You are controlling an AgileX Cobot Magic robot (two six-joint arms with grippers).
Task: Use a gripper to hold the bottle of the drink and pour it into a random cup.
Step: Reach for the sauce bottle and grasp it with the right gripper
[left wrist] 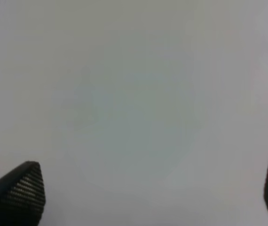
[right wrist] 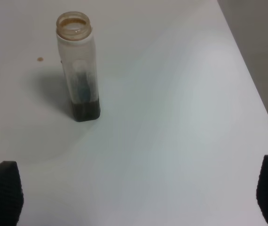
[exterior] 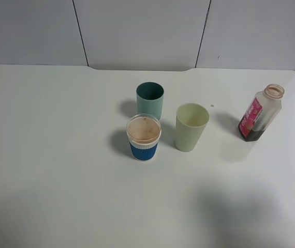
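Exterior high view: upright on the white table (exterior: 59, 181), right side, a capless bottle (exterior: 260, 113), pink-red label too small to read, dark drink (exterior: 253, 135) at the bottom. Well left of it, the pale green cup (exterior: 191, 127) beside a teal cup (exterior: 150, 99) and a blue-sleeved cup (exterior: 144, 137). Spread wide, the right gripper (right wrist: 136, 193), facing the bottle, gripping nothing; spread too, the left gripper (left wrist: 145, 193)

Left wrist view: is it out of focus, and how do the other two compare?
Left wrist view: soft, near-featureless white table, only the left gripper's black tips showing. Right wrist view: translucent plastic bottle crisp, soft shadow beside it. Exterior high view: sharp; pale yellow-green plastic cup throws a soft shadow leftward.
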